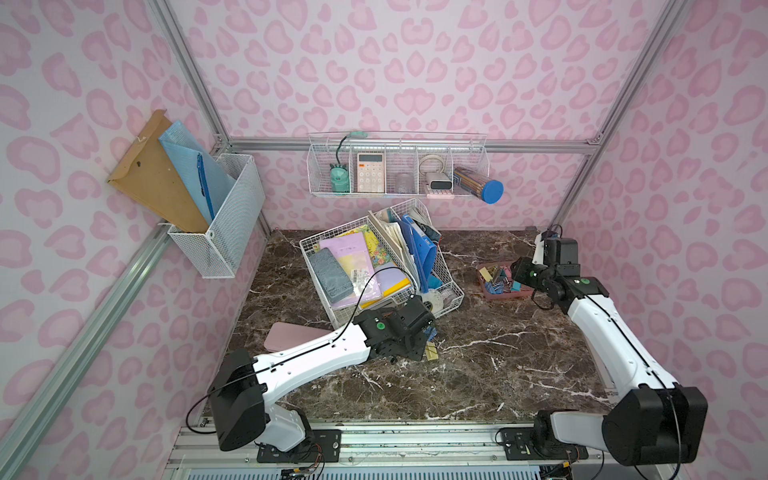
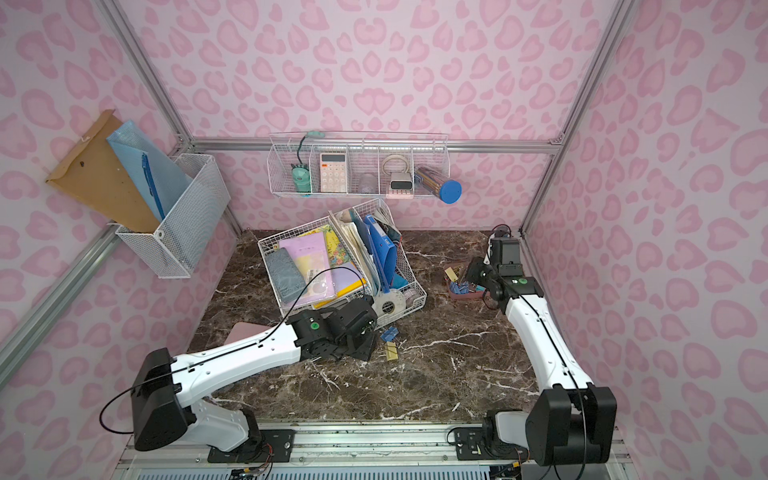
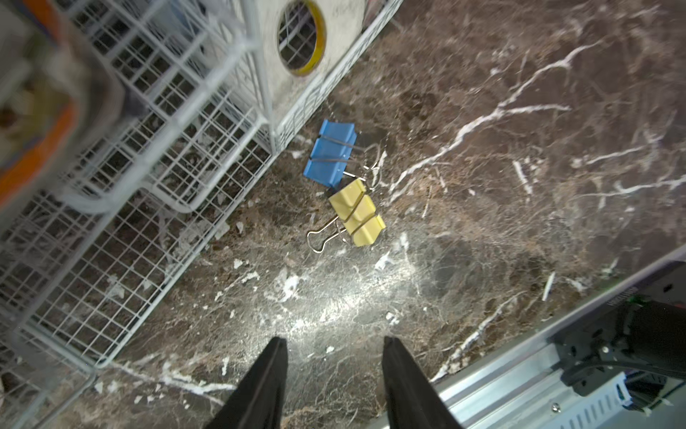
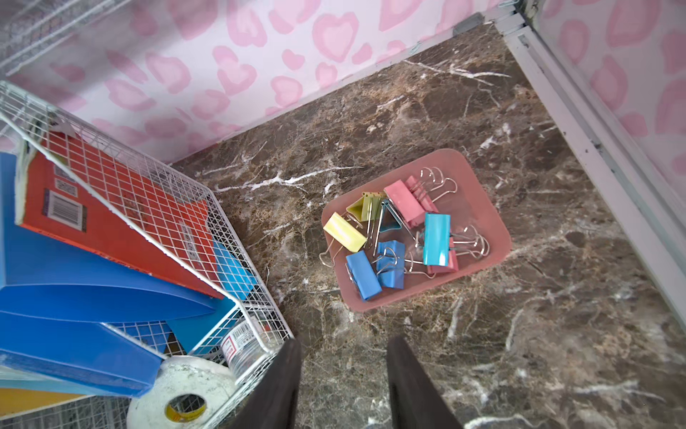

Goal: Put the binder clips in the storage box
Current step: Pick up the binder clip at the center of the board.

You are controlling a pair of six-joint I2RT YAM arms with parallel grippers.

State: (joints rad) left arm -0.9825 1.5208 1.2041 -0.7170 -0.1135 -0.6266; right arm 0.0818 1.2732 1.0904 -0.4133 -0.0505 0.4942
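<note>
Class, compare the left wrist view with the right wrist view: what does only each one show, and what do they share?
Left wrist only: a blue binder clip and a yellow binder clip lying loose, ahead of the open left claw. Right wrist only: the pink storage box holding mixed-colour clips, ahead of the open right claw. Both: marble tabletop, white wire organiser, tape roll.

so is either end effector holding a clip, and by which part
Nothing is held: the left end effector and right end effector are both open and empty.
</note>
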